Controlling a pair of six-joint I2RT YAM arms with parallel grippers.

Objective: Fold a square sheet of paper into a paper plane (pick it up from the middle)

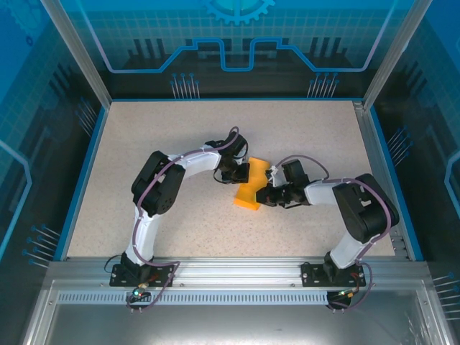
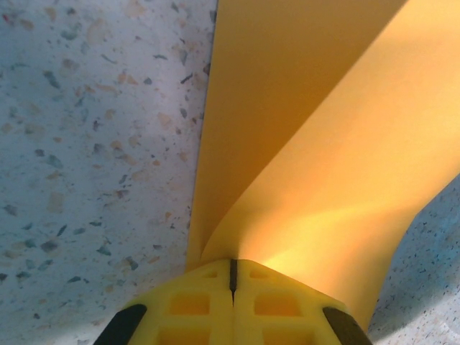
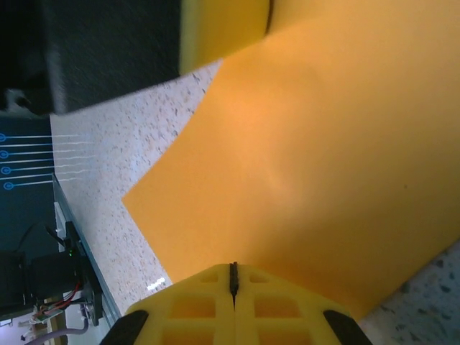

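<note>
The square sheet of paper (image 1: 248, 188) is orange-yellow and sits mid-table between my two grippers, bent rather than flat. My left gripper (image 1: 240, 173) is at its far left edge, my right gripper (image 1: 268, 195) at its near right edge. In the left wrist view the left gripper (image 2: 232, 267) is shut with the paper (image 2: 323, 144) curling up and over from its tips in a soft fold. In the right wrist view the right gripper (image 3: 232, 272) is shut at the edge of the paper (image 3: 323, 158), which spreads away from the tips. No paper plane shape shows.
The speckled beige table (image 1: 165, 129) has a blue rim (image 1: 80, 172) and glass walls around it. An aluminium rail (image 1: 230, 269) carrying both arm bases runs along the near edge. The left gripper's yellow finger (image 3: 223, 29) hangs at the top of the right wrist view.
</note>
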